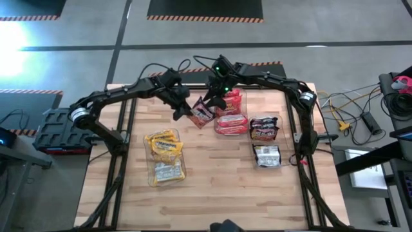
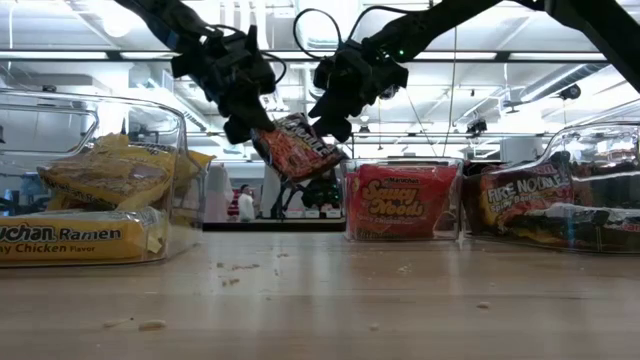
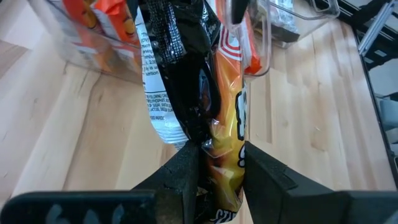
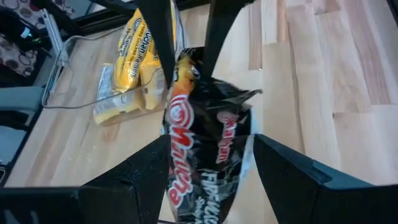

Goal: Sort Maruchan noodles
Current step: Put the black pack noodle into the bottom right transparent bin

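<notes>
At the lower left of the high view, nearest the front edge of the wooden table [image 1: 212,193], a clear bin [image 1: 168,173] holds the yellow Maruchan noodles [image 1: 163,144]; in the low view the same yellow packets fill the left edge of the frame. Right of centre, another clear bin [image 1: 266,156] holds dark packets [image 1: 264,128], and a middle bin [image 1: 232,129] carries the red packets [image 1: 231,122], which the low view shows upright behind the clear wall. Above these, near the top centre of the high view, one dark packet [image 1: 201,113] hangs in the air between the two arms, off the table and tilted, as the low view confirms. The left gripper [image 1: 182,109] pinches one edge of it, its fingers pressed onto the crinkled plastic in the left wrist view. The right gripper [image 1: 214,102] has its fingers set on either side of the opposite edge, but it is open and does not grip there yet. Far behind, a person [image 2: 245,203] stands in the room.
</notes>
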You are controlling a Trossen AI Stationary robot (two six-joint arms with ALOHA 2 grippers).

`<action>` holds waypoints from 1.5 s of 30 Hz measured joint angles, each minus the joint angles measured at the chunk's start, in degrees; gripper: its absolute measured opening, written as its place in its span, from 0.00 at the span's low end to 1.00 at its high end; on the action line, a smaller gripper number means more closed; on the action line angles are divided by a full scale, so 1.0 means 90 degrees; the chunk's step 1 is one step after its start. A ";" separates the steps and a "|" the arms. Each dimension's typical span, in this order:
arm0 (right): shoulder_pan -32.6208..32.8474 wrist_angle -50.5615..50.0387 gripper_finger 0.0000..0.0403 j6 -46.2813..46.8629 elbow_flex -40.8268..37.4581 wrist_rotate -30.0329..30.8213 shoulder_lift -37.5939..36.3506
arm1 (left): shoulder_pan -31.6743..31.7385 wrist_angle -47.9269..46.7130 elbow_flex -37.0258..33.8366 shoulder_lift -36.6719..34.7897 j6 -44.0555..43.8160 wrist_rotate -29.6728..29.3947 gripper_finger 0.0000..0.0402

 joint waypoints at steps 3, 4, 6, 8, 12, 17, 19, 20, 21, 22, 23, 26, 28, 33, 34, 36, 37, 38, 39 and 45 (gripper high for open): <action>0.0000 -0.0028 0.54 0.0015 0.0000 -0.0232 0.0000 | -0.0071 0.0016 0.0004 0.0000 0.0036 0.0000 0.21; 0.0000 -0.0037 0.54 0.0052 0.0000 -0.0377 0.0000 | -0.0084 0.0035 0.0010 0.0000 0.0036 0.0000 0.21; 0.0000 -0.0053 0.54 0.0052 0.0000 -0.0599 0.0000 | -0.0095 0.0047 0.0034 0.0000 0.0032 0.0004 0.21; 0.0012 -0.0053 0.54 0.0057 0.0000 -0.0613 0.0000 | -0.0094 0.0051 0.0092 0.0000 -0.0014 0.0002 0.21; 0.0032 -0.0061 0.54 0.0052 -0.0024 -0.0676 0.0000 | -0.0094 0.0093 0.0248 0.0000 -0.0020 -0.0015 0.21; 0.0048 -0.0147 0.54 0.0049 -0.0041 -0.0820 0.0000 | -0.0097 0.0041 0.0385 0.0000 0.0009 -0.0049 0.21; 0.0049 -0.0153 0.54 0.0047 -0.0050 -0.0806 0.0000 | -0.0094 0.0051 0.0402 0.0000 0.0014 -0.0054 0.21; 0.0055 -0.0162 0.54 0.0019 -0.0062 -0.0806 0.0000 | -0.0096 0.0083 0.0402 0.0000 0.0014 -0.0062 0.21; 0.0059 -0.0169 0.54 -0.0040 -0.0070 -0.0797 0.0000 | -0.0097 0.0104 0.0402 0.0000 0.0016 -0.0067 0.21; 0.0071 -0.0169 0.54 -0.0061 -0.0073 -0.0787 0.0000 | -0.0097 0.0111 0.0402 0.0000 0.0016 -0.0068 0.21; 0.0076 -0.0163 0.54 -0.0067 -0.0073 -0.0776 0.0000 | -0.0097 0.0124 0.0402 0.0000 0.0017 -0.0067 0.21; 0.0087 -0.0113 0.54 -0.0067 -0.0077 -0.0772 0.0000 | -0.0097 0.0205 0.0402 0.0000 0.0021 -0.0068 0.21; 0.0101 -0.0053 0.54 -0.0069 -0.0080 -0.0759 0.0005 | -0.0097 0.0236 0.0402 0.0000 0.0021 -0.0070 0.21; 0.0146 -0.0005 0.52 -0.0067 -0.0085 -0.0748 0.0012 | -0.0101 0.0268 0.0402 0.0000 0.0036 -0.0065 0.21; 0.0146 0.0000 0.51 -0.0069 -0.0085 -0.0741 0.0012 | -0.0109 0.0280 0.0402 0.0000 0.0036 -0.0066 0.21; 0.0148 0.0004 0.48 -0.0067 -0.0085 -0.0703 0.0012 | -0.0111 0.0289 0.0402 0.0000 0.0036 -0.0066 0.21; 0.0150 0.0010 0.47 -0.0069 -0.0085 -0.0648 0.0012 | -0.0114 0.0294 0.0402 0.0000 0.0036 -0.0068 0.21; 0.0154 0.0016 0.45 -0.0069 -0.0085 -0.0610 0.0014 | -0.0114 0.0296 0.0402 0.0000 0.0036 -0.0068 0.21; 0.0155 0.0019 0.43 -0.0067 -0.0085 -0.0605 0.0015 | -0.0122 0.0301 0.0402 0.0000 0.0036 -0.0066 0.21; 0.0155 0.0010 0.33 -0.0035 -0.0085 -0.0613 0.0017 | -0.0123 0.0305 0.0402 0.0000 -0.0143 -0.0062 0.22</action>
